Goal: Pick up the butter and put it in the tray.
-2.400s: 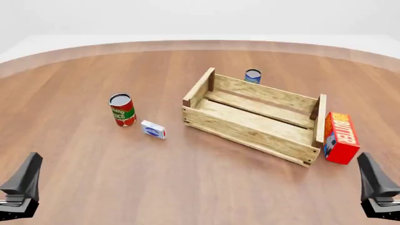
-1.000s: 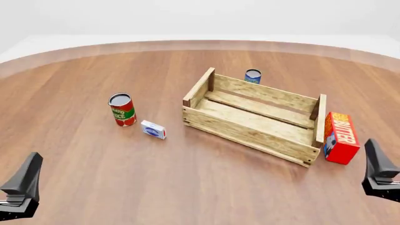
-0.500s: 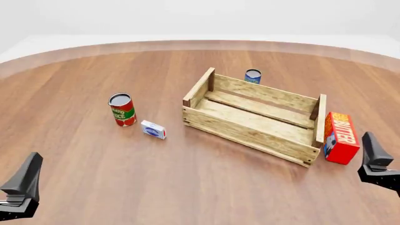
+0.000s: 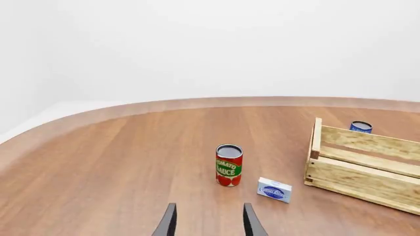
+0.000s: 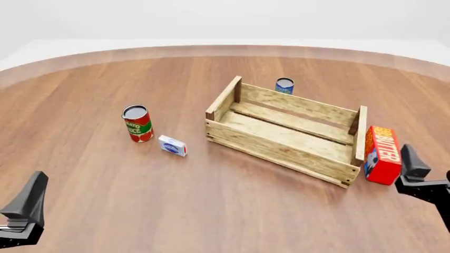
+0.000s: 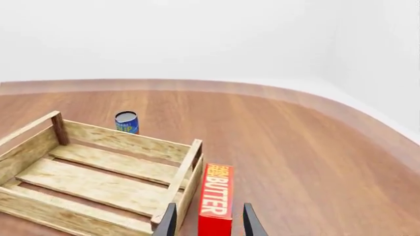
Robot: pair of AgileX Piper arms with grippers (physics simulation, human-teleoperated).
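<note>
1. Counter (image 5: 211, 211): a round wooden surface with a paler rim, carrying every object in the scene.
2. Tray (image 5: 285, 142): an open-topped crate of light slats with darker corner posts, set at an angle right of centre in the front view. Nothing lies inside it.
3. Butter (image 5: 383, 154): a red carton with white lettering, standing on the counter just beside the tray's right end wall, outside the crate. In the right wrist view the butter (image 6: 215, 202) shows an orange top edge and sits directly ahead, between the two finger tips.
4. Right gripper (image 5: 414, 176): positioned just right of the butter and a little nearer the camera. The jaws are parted, the gap wider than the carton's narrow face, and hold nothing.
5. Left gripper (image 5: 25, 208): at the near left corner of the front view, well apart from all objects. The jaws are spread and empty, as its own wrist view shows.
6. Tomato sauce can (image 5: 138, 123): upright, red and green, left of the tray.
7. Blue can (image 5: 284, 85): upright, behind the tray's far wall.
8. Small white-blue box (image 5: 172, 146): near the tomato sauce can, on its right and slightly closer to the arms.
</note>
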